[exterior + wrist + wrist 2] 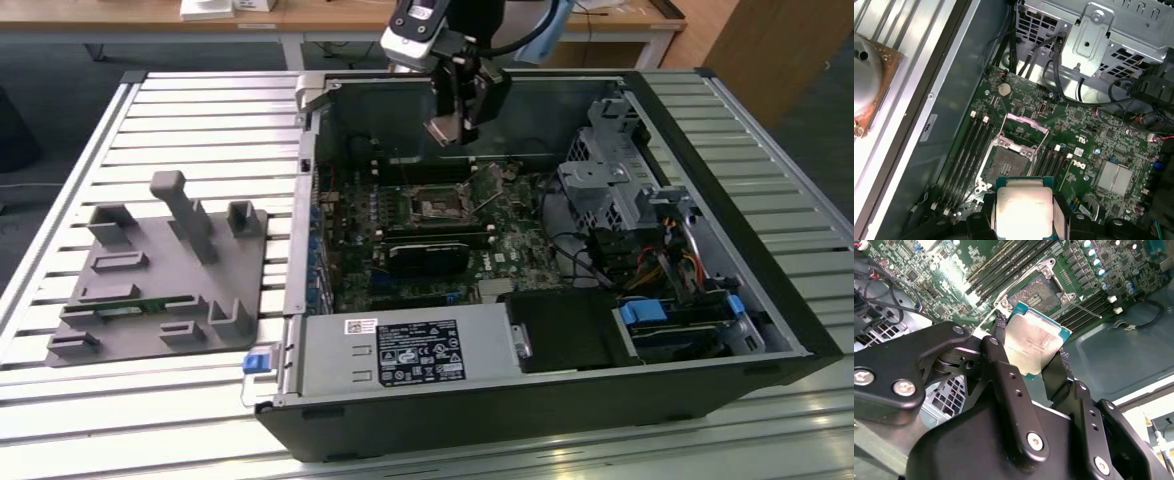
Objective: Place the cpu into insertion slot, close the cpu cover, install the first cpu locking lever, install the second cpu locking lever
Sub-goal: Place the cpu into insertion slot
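My gripper [454, 122] hangs over the open computer case, shut on the cpu [445, 130], a flat square chip with a dull metal top. In both wrist views the cpu [1034, 346] [1023, 210] sits clamped by its edges between the two black fingers [998, 342]. The insertion slot [441, 207] [1036, 296] [1006, 162] lies below on the green motherboard, uncovered, with its dark centre showing. The cpu is held well above it, not touching. The cpu cover [1026, 127] stands swung up on the socket's right side in the exterior view.
Black memory slots [970, 150] flank the socket on both sides. A silver drive cage [607, 175] and cables fill the case at the exterior view's right, and a power supply [407, 352] sits at the front. A grey parts fixture [160, 275] rests on the slatted table [200, 110].
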